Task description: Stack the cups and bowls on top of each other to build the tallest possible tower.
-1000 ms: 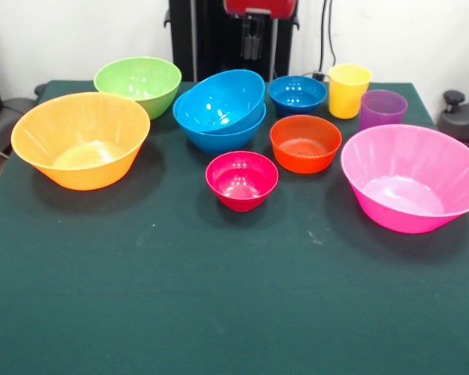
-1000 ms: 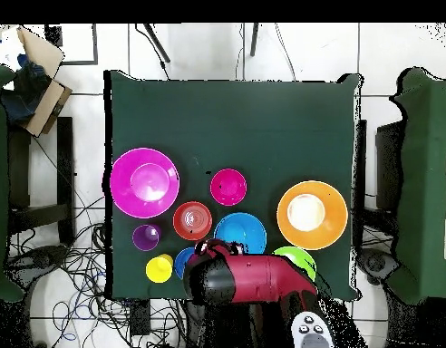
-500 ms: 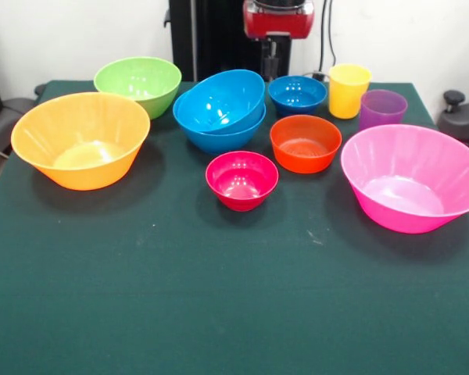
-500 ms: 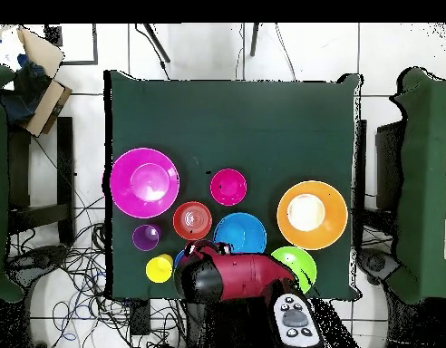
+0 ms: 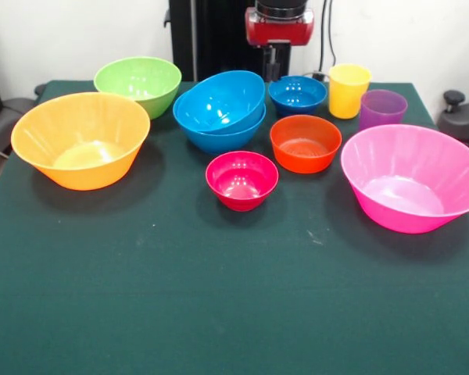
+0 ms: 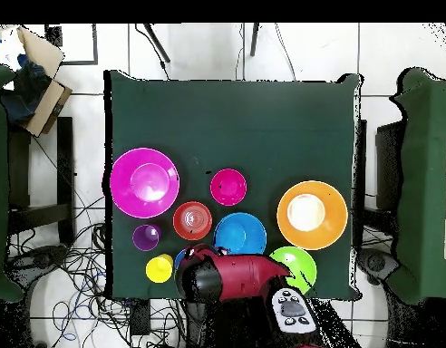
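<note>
The tower is only two light blue bowls (image 5: 219,109) (image 6: 240,234), nested, with the upper one tilted. Around them on the table stand a green bowl (image 5: 137,82), a large orange bowl (image 5: 80,139), a small dark blue bowl (image 5: 297,94), an orange-red bowl (image 5: 305,143), a crimson bowl (image 5: 241,180) and a large pink bowl (image 5: 413,187). A yellow cup (image 5: 349,90) and a purple cup (image 5: 381,109) stand side by side at the back right. My gripper (image 5: 275,64) hangs at the far edge, just behind and left of the dark blue bowl, holding nothing.
In the overhead view the red arm (image 6: 236,279) covers most of the dark blue bowl (image 6: 179,259). Green-covered tables (image 6: 426,181) stand at both sides, with a cardboard box (image 6: 36,77) at the upper left.
The arm's red head has shifted right in the front view and come slightly lower, to behind the dark blue bowl. No bowl or cup has moved.
</note>
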`<state>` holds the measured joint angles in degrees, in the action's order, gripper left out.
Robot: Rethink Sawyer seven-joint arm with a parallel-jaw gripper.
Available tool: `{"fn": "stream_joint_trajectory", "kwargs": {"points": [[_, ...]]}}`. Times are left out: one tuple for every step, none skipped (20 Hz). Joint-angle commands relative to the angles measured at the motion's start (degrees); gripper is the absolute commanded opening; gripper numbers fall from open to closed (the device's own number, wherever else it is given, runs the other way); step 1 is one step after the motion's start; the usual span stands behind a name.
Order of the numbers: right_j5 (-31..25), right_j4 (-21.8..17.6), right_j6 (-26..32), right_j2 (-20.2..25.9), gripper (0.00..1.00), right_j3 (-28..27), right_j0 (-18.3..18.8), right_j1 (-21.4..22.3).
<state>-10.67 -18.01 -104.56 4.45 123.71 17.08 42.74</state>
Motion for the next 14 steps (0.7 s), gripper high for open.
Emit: {"fn": "stream_joint_trajectory", "kwargs": {"points": [[2.20,-2.74,-4.10,2.33,0.00,-0.80,0.77,-1.46],[2.03,-2.78,-3.85,2.62,0.00,-0.65,1.19,-1.31],[1.94,-2.89,-3.61,2.77,0.00,-0.63,1.55,-1.29],[1.81,-2.95,-3.45,2.89,0.00,-0.64,1.76,-1.24],[2.03,-3.12,-3.39,2.91,0.00,-0.61,1.91,-1.47],[2.17,-3.21,-3.45,2.81,0.00,-0.82,1.80,-1.76],[2.54,-3.37,-3.49,2.85,0.00,-1.15,1.87,-2.43],[3.09,-3.52,-3.66,2.75,0.00,-1.56,1.69,-3.32],[3.51,-3.67,-3.76,2.65,0.00,-2.19,1.41,-4.18],[4.20,-3.81,-4.04,2.44,0.00,-2.57,1.10,-5.09],[5.07,-4.01,-4.35,2.14,0.00,-3.07,0.80,-6.19],[5.77,-4.14,-4.61,1.91,0.00,-3.44,0.53,-7.04],[6.26,-4.27,-4.76,1.67,0.00,-3.87,0.27,-7.78],[6.56,-4.36,-4.82,1.54,0.00,-4.15,0.12,-8.21]]}}
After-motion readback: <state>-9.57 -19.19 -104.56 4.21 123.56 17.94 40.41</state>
